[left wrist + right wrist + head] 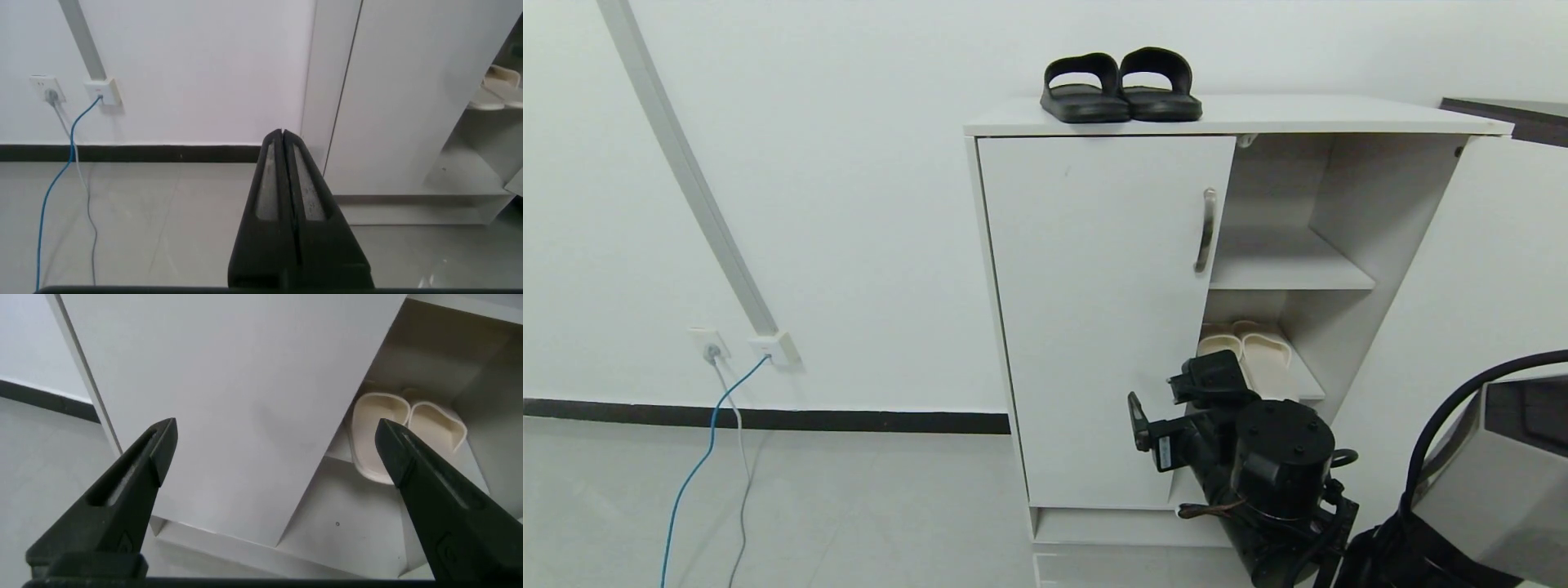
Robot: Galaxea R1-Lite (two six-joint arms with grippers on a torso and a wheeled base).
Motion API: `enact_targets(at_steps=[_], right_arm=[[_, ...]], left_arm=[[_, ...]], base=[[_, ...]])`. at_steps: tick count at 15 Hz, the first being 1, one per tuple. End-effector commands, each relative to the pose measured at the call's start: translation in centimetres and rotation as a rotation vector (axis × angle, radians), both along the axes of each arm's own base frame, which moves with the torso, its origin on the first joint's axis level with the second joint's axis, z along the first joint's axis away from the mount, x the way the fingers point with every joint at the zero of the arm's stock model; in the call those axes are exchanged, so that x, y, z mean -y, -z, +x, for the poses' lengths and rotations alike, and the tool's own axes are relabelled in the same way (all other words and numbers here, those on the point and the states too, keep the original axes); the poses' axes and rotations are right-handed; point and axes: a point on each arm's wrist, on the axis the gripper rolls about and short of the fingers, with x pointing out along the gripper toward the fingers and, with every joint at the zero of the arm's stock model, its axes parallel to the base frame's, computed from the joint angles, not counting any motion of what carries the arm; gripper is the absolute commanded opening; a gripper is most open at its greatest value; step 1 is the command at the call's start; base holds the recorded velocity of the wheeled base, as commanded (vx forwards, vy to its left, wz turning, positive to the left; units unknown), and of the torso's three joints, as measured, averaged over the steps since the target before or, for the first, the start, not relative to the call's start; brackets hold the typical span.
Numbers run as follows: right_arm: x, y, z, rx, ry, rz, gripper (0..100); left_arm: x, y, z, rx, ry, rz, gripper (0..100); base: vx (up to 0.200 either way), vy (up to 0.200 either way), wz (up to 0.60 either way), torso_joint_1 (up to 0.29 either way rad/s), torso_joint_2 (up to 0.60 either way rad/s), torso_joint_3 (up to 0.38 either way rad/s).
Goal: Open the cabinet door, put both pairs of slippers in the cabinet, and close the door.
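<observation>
A pair of black slippers (1121, 86) sits on top of the white cabinet (1339, 114). Its right door (1486, 327) stands open and its left door (1094, 318) is closed. A cream pair of slippers (1254, 349) (406, 431) (499, 84) lies on the lower shelf inside. My right gripper (1174, 400) (276, 433) is open and holds nothing, low in front of the closed door's edge, just short of that shelf. My left gripper (283, 143) is shut on nothing, low over the floor to the cabinet's left.
Two wall sockets (709, 341) with a blue cable (694, 465) and a grey one trailing over the floor are at the left. A slanted conduit (686, 171) runs up the wall. An upper shelf (1290, 265) is bare. The tiled floor (849, 506) left of the cabinet is open.
</observation>
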Motion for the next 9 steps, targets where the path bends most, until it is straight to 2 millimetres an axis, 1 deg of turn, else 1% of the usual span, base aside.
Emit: enact_targets(at_steps=[1,3,4,5,6,9], right_arm=[[-0.06,0.21,0.03,-0.003,-0.001,-0.004,100],[-0.10,0.21,-0.01,-0.003,-0.002,-0.004,100],[-0.11,0.26,0.00,-0.004,-0.002,-0.005,100],[-0.10,0.21,-0.01,-0.003,-0.002,-0.004,100],[-0.11,0.26,0.00,-0.004,-0.002,-0.005,100],[-0.09,0.29,-0.01,-0.005,-0.002,-0.006,100]], left_arm=[[0.00,-0.01,0.01,-0.001,-0.001,0.000,0],[0.00,-0.01,0.01,-0.001,-0.001,0.000,0],[0.00,-0.01,0.01,-0.001,-0.001,0.000,0],[0.00,-0.01,0.01,-0.001,-0.001,0.000,0],[0.00,-0.01,0.01,-0.001,-0.001,0.000,0],[0.00,-0.01,0.01,-0.001,-0.001,0.000,0]], base=[[0.000,0.000,0.00,0.000,0.00,0.000],[0.000,0.000,0.00,0.000,0.00,0.000],[0.000,0.000,0.00,0.002,-0.19,-0.183],[0.000,0.000,0.00,-0.002,-0.09,-0.300],[0.000,0.000,0.00,0.022,-0.34,-0.344],[0.000,0.000,0.00,0.035,-0.48,-0.364]])
